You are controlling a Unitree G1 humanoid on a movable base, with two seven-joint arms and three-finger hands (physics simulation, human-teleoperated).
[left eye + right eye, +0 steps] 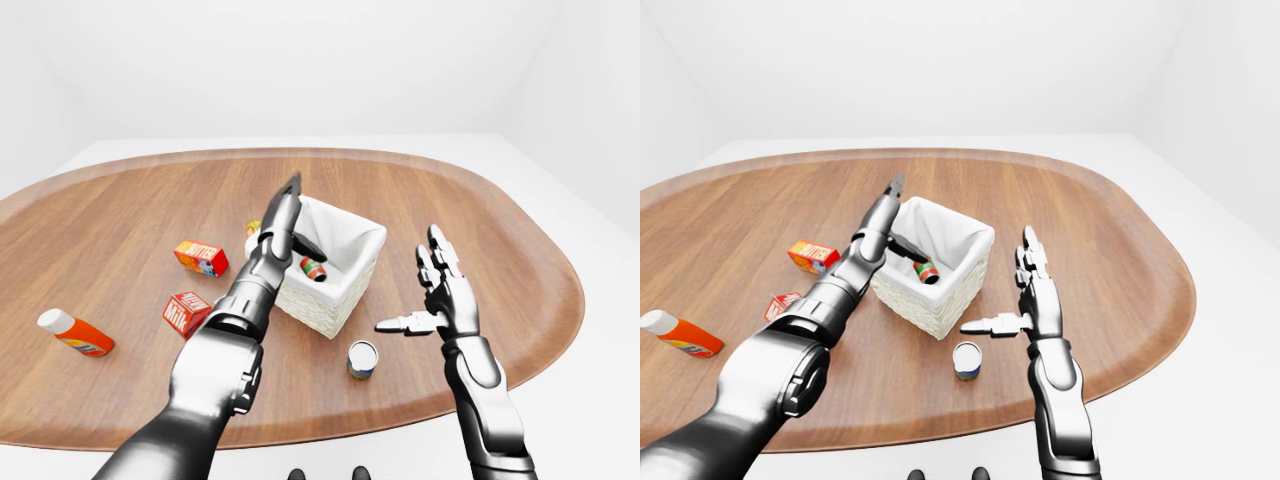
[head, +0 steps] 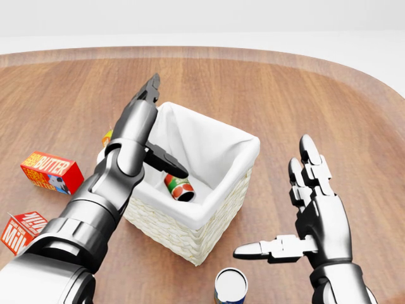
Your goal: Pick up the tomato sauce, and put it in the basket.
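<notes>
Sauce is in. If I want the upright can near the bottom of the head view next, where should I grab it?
Take the upright can around its round side wall, coming from its right with the open right hand, which hovers beside it. It stands on the table with its flat lid up, clear of the basket, so a side wrap probably suits better than a top pinch.
</notes>
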